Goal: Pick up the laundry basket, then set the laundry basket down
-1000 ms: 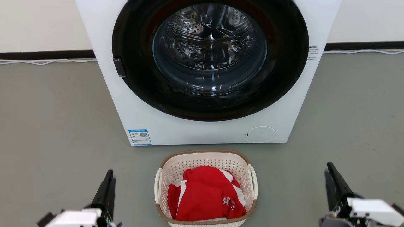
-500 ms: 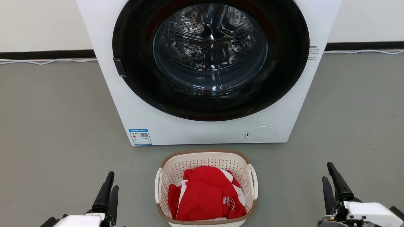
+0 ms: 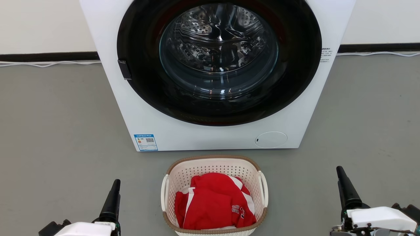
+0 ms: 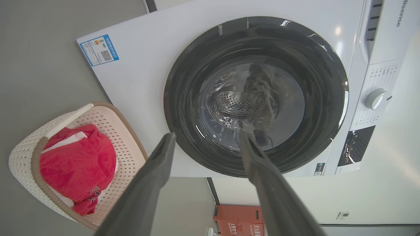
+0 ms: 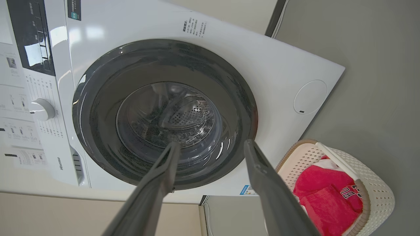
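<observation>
Though spread wide in both wrist views, holding nothing between the fingers (image 4: pixel 154 173) of the left gripper (image 4: pixel 206 137) or the right gripper (image 5: pixel 210 144). Turned since half a second ago, so now seen edge-on from the head, one dark blade each side. Flanking the laundry basket (image 3: pixel 210 167), well apart from its handles (image 3: pixel 163 193). Unmoved on the floor (image 3: pixel 59 131), just before the washer (image 3: pixel 203 137), red clothing (image 3: pixel 213 203) inside. Not lifted yet; probably squaring up to reach inward.
</observation>
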Robot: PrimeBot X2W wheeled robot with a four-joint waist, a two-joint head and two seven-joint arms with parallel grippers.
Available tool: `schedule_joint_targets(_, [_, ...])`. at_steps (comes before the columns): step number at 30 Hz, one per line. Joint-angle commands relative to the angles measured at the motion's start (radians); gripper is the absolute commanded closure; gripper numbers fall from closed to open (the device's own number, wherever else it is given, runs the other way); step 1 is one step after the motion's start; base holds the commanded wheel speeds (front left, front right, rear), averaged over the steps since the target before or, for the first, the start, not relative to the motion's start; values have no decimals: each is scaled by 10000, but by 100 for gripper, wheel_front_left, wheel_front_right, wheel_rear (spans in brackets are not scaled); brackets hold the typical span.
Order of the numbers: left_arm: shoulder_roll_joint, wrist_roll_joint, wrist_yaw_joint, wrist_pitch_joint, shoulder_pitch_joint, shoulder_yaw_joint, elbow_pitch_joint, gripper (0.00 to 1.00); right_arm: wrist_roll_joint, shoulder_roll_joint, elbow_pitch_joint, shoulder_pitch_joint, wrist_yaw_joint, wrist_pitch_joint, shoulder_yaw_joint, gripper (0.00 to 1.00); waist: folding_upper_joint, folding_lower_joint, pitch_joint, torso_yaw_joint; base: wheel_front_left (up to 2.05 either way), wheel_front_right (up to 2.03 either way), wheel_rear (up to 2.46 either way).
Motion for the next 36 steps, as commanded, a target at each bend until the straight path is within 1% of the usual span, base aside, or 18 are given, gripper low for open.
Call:
schedule_joint_targets(1, [111, 342, -29, -103, -276, 45, -217, 0, -544, -74, -317, -215, 26, -143, 71, 0, 0, -1, -3, 4, 0, 0, 0])
schedule_joint_targets(5, [130, 1074, -31, -221, -285, 45, -184, 0, -1463, -76, -337, -210, 29, -259, 90, 0, 0, -1, -10, 10, 0, 0, 0])
schedule_joint_targets(14, [130, 2541, -37, -489, -279, 88, -145, 0, -3023, -80, -421, -175, 34, -523, 207, 0, 0, -1, -41, 31, 0, 0, 0])
schedule_joint_targets(15, [130, 2541, -37, -489, -279, 88, -145, 0, -3023, -80, -421, -175, 34, -523, 207, 0, 0, -1, -41, 31, 0, 0, 0])
schedule_joint_targets(19, [123, 3208, -40, -638, -269, 143, -139, 0, -3816, -82, -401, -177, 37, -669, 270, 0, 0, -2, -53, 38, 0, 0, 0])
schedule_joint_targets(36, [132, 5207, -50, -1144, -221, 80, -122, 0, -6192, -109, -252, -201, 47, -1168, 560, 0, 0, -2, -63, 54, 0, 0, 0])
